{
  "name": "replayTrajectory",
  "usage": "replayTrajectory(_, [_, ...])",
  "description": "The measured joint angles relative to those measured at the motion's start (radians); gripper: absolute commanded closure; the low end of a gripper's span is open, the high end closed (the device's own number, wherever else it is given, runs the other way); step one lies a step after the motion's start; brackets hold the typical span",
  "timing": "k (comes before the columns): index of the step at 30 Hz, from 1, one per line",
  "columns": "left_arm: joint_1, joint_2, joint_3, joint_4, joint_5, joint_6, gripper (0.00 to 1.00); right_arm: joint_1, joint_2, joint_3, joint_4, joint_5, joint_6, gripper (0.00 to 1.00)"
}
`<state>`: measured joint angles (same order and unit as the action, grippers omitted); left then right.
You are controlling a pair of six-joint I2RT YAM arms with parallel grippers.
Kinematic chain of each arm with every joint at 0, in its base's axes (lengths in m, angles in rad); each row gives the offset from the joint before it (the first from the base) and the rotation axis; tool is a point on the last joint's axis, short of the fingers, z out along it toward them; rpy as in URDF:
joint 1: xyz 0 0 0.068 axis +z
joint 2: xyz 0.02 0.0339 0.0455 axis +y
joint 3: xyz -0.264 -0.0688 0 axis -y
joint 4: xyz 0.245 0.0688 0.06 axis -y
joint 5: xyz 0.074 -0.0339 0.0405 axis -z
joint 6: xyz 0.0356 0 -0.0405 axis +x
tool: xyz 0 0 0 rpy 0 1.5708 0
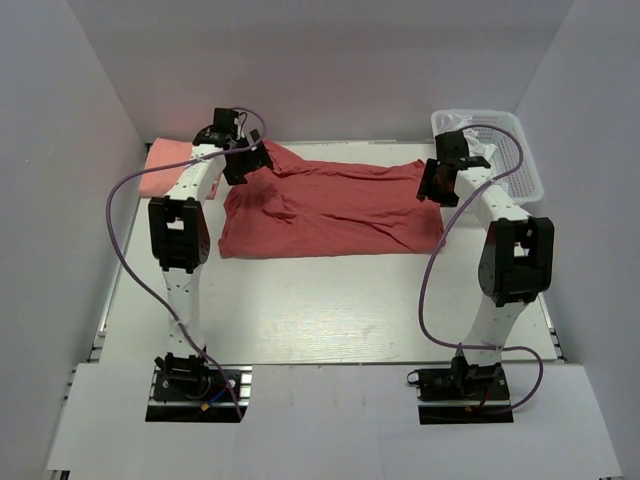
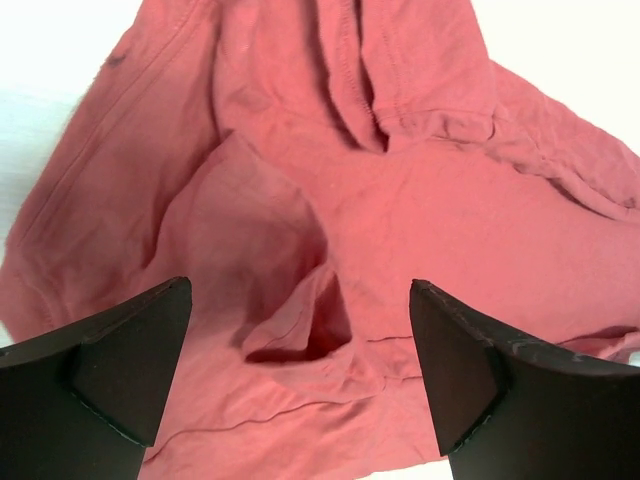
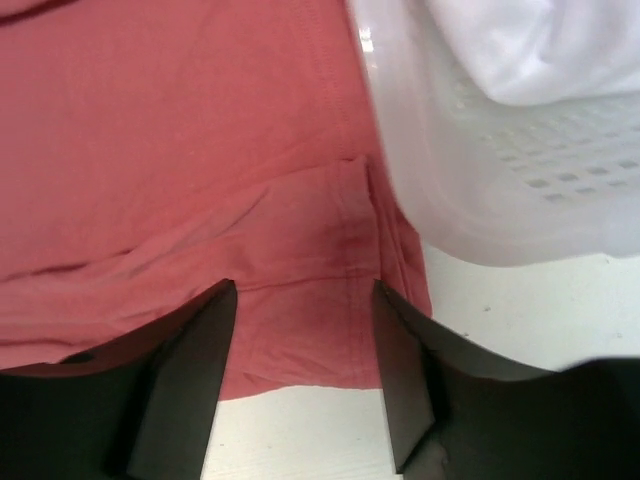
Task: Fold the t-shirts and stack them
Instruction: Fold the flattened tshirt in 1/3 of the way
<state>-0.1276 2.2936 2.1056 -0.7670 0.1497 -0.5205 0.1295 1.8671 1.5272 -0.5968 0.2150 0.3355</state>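
While left hand [image 2: 300, 290], right hand [image 3: 305, 290] spread above red tee [image 1: 340, 210] | pink tee [image 1: 165, 165]: overhead only

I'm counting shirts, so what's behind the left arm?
A salmon-pink t-shirt lies at the back left. The left arm covers its right end, so whether it touches the red t-shirt is hidden.

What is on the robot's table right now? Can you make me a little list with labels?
red t-shirt: spread out and wrinkled across the far half of the table, not folded yet
pink t-shirt: far left corner, partly hidden behind the left arm
basket: white, far right corner, right next to the red shirt's edge
left arm: jaws open over the rumpled left end of the red shirt
right arm: jaws open over the red shirt's right edge
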Motion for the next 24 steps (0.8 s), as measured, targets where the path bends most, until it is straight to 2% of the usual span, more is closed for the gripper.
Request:
replayTrajectory(1, [0.002,-0.002,-0.001,-0.005,0.000,0.000,0.00,0.000,-0.002,-0.004,0.005,-0.012,-0.004,0.30])
replayTrajectory(2, [0.005,-0.007,-0.005,-0.008,0.000,0.001,0.00,0.000,-0.010,-0.015,0.018,-0.032,-0.009,0.10])
replayTrajectory(5, [0.008,-0.056,-0.073,-0.010,-0.002,0.002,0.00,0.006,-0.060,-0.087,0.054,-0.087,-0.027,0.10])
replayTrajectory(8, [0.006,-0.162,-0.219,0.006,-0.008,0.003,0.00,0.017,-0.124,-0.175,0.086,-0.138,-0.032,0.10])
replayTrajectory(16, [-0.018,-0.547,-0.808,0.217,0.056,-0.034,0.00,0.049,-0.093,-0.235,0.129,-0.218,-0.029,0.10])
replayTrajectory(19, [-0.019,-0.546,-0.893,0.299,0.064,-0.048,0.00,0.049,-0.056,-0.235,0.152,-0.237,-0.026,0.10])
replayTrajectory(24, [-0.007,-0.444,-0.900,0.414,0.064,-0.060,0.00,0.047,0.006,-0.235,0.179,-0.247,-0.024,0.10])
